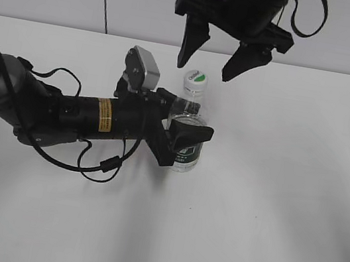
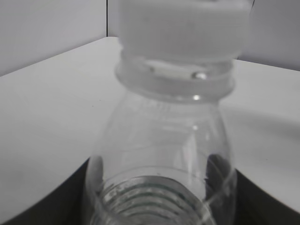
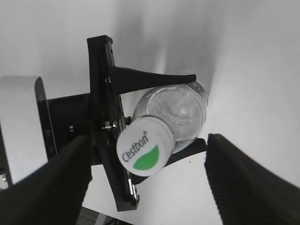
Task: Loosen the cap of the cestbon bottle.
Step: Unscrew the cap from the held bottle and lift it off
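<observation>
The cestbon bottle [image 1: 188, 123] stands upright on the white table, clear with a dark green label low down. Its white cap [image 1: 195, 80] with a green leaf patch sits on the neck. My left gripper [image 1: 185, 129] is shut on the bottle's body, one finger on each side. The left wrist view shows the bottle [image 2: 164, 140] and the cap [image 2: 183, 28] close up and blurred. My right gripper [image 1: 214, 60] is open, hanging just above the cap with a finger on each side. In the right wrist view the cap [image 3: 144, 152] lies between the open fingers [image 3: 147, 180], apart from both.
The left arm [image 1: 64, 112] lies across the table's left half with a loose black cable [image 1: 98, 165] under it. A silver camera block [image 1: 144, 67] sits on its wrist. A grey wall stands behind the table.
</observation>
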`<state>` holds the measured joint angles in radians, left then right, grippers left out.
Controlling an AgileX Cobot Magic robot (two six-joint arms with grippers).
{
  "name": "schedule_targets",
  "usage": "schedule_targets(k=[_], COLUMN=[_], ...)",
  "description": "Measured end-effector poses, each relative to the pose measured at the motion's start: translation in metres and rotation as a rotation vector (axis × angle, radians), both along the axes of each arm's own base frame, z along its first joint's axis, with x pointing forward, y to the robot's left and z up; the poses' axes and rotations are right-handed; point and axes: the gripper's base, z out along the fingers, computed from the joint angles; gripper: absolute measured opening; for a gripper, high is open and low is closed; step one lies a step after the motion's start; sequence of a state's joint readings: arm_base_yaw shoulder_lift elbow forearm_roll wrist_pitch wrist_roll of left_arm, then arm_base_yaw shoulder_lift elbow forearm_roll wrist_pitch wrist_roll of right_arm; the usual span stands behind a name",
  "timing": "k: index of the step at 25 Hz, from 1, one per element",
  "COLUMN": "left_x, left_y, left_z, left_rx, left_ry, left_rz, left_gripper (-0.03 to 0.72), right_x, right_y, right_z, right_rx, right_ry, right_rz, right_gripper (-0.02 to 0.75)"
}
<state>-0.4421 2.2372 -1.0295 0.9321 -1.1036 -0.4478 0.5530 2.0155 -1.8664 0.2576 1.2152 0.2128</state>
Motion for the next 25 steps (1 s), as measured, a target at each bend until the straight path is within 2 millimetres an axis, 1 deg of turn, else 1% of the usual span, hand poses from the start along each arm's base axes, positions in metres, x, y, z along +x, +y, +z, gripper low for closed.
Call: schedule_targets(k=[6, 25], left_x=[0.000, 0.000], left_y=[0.000, 0.000], left_z=[0.000, 0.000], left_rx=[0.000, 0.000], left_ry=[0.000, 0.000], left_rz=[0.000, 0.000], left_gripper=[0.405, 0.405], right_x=[-0.002, -0.002], right_y=[0.011, 0.012], right_z=[-0.015, -0.016], right_rx=[-0.025, -0.042], right_ry=[0.025, 0.018], right_rz=[0.026, 0.030], right_gripper=[0.582, 0.582])
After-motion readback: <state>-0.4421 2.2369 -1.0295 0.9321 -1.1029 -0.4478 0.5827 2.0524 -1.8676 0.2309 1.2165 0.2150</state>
